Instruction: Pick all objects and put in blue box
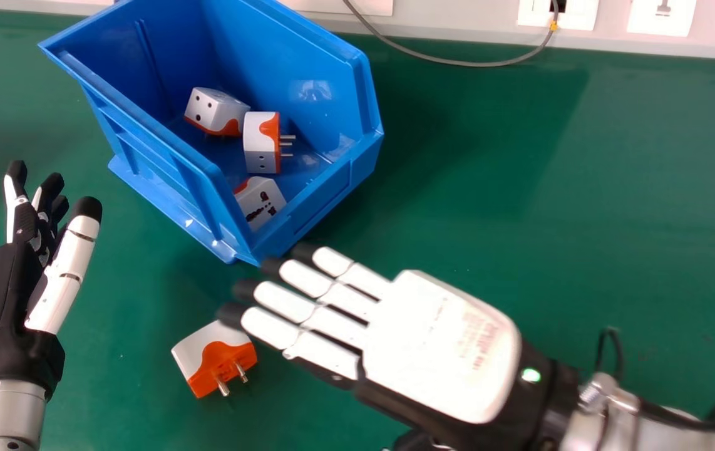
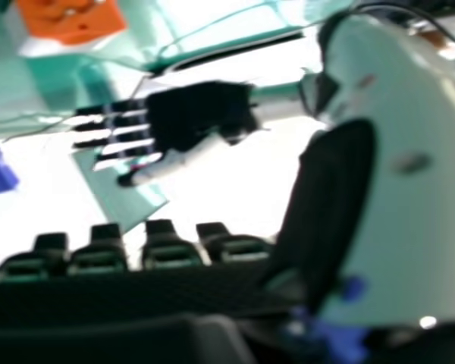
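Blue box point(image 1: 332, 194): one, open-topped, standing askew near the far edge of the counter point(image 1: 551, 188). Contents: three white-and-orange plug adapters point(image 1: 262, 145), on its floor. Loose adapter point(image 1: 215, 357): one, white and orange, lying on the counter farther from that edge than the box, prongs exposed. Right robot hand point(image 1: 436, 347): fingers straight, side by side, holding nothing; tips higher than the loose adapter, not touching it. Left robot hand point(image 1: 7, 294): fingers extended, thumb apart, empty, left of the loose adapter. Grey cable point(image 1: 457, 63): one, looped at the far edge.
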You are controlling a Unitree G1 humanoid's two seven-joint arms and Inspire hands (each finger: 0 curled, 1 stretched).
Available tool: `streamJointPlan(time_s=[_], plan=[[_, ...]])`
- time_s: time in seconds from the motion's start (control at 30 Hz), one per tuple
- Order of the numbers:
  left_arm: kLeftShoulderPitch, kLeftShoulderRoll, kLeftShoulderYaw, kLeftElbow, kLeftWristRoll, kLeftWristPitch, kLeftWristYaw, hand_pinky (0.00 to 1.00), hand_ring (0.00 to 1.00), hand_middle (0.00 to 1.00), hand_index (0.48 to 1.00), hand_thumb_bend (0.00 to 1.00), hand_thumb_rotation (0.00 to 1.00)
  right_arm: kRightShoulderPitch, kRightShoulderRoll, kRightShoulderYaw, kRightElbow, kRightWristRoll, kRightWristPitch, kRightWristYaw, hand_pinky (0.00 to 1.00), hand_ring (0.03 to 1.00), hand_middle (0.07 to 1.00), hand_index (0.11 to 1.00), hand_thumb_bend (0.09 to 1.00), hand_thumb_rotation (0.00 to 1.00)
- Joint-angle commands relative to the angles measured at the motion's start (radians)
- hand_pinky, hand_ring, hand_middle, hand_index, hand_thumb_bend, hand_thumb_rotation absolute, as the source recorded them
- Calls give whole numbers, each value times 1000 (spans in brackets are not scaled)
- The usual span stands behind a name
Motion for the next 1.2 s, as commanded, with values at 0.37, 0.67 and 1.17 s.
streamJointPlan(time_s=[0.37, 0.67, 1.17], plan=[[-8, 12, 7, -19, -10, -10, -9, 973, 992, 990, 994, 388, 634, -293, 150, 127, 187, -93, -6, 76, 932, 975, 981, 952, 262, 29], [-11, 8, 6, -18, -15, -3, -7, 974, 992, 991, 992, 390, 640, -426, 224, 210, 333, -115, 0, 121, 893, 978, 980, 947, 234, 6], [-16, 4, 0, -25, -26, 15, 0, 977, 993, 991, 991, 380, 635, -496, 323, 284, 484, -145, 137, 162, 808, 942, 940, 896, 344, 0]])
